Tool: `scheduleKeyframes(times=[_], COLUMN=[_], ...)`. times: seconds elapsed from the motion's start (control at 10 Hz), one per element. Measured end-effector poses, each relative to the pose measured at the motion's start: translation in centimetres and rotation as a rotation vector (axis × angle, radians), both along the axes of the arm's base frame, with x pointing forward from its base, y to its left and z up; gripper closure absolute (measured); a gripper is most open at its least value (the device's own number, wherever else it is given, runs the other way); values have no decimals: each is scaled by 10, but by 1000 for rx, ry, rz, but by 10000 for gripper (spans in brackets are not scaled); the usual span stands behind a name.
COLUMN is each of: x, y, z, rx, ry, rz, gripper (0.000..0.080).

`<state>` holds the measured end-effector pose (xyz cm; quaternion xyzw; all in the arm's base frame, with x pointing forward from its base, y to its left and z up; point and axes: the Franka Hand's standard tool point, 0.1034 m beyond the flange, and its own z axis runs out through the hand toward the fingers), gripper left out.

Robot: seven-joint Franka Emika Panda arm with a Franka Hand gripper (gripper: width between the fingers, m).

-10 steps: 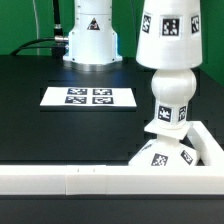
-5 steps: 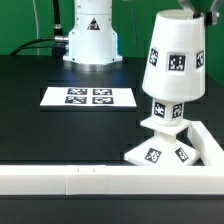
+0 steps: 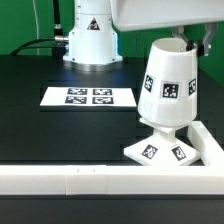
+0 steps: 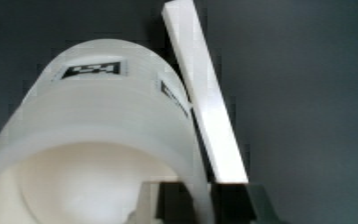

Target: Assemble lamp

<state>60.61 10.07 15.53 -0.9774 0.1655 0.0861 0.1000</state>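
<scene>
1. White plastic throughout: tapered shade [image 3: 167, 87] upright over the square base [image 3: 163, 151], narrow end at the top, wide end lowest, just above the base's tagged slopes.
2. Seen as a cup, turned mouth-down; bulb hidden from the exterior view, presumably covered by the shade, though contents cannot be confirmed from either picture.
3. From the wrist view, the long white rail and the shade's outer wall [image 4: 105, 130] with two tags, plus a smooth pale curve at its near end; interior not clearly told.
4. Gripper [image 3: 192, 40] right at the shade's top rim, on the exterior view's right side of it; both dark fingers [image 3: 205, 45] visible at the rim, below the arm's white housing.
5. Gripper state: the fingers clamp the rim.
6. Base tucked against the long white rail [image 3: 90, 180], in the corner where that rail meets a shorter angled piece on the exterior view's right.
7. Marker board [image 3: 88, 96] flat on the black table [image 3: 60, 135], well apart from the base, toward the exterior view's left and farther back.
8. Robot pedestal [image 3: 92, 35] behind the marker board.
</scene>
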Motion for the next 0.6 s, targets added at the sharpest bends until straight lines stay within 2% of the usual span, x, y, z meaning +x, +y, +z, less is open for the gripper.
scheduleKeyframes(times=[0.5, 0.6], x=[-7, -8], y=[-3, -3], z=[-1, 0], rx=[-2, -2], ry=[-10, -8], rz=[7, 7], gripper=[754, 552])
